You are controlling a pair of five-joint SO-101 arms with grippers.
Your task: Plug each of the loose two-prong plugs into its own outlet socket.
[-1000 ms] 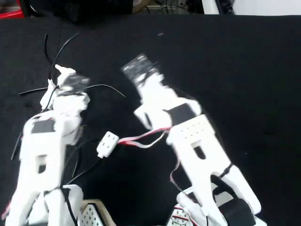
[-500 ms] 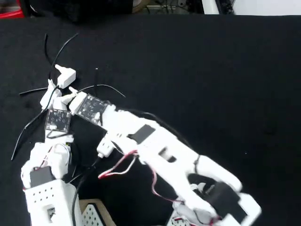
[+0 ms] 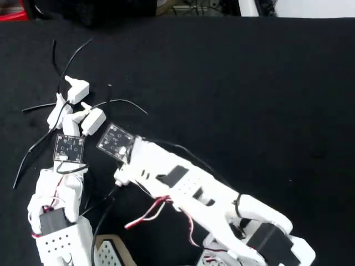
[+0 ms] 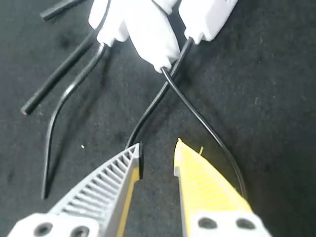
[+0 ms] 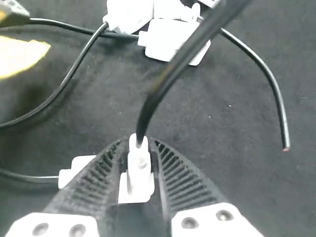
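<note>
Right gripper clamped on a plug, socket just beside the arm

Closest in, toward the table's near-left corner, the outlet socket peeks out beside the right arm. Farther out, the held plug sits between the jaws, cord sticking up. I'd line the prongs up square with the socket and push straight, minding that cord. Left gripper, parted only narrowly and empty, faces the loose plugs by the left edge.

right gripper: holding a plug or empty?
Holding. The right gripper is shut on a white plug, with the black cord rising from it.
</note>
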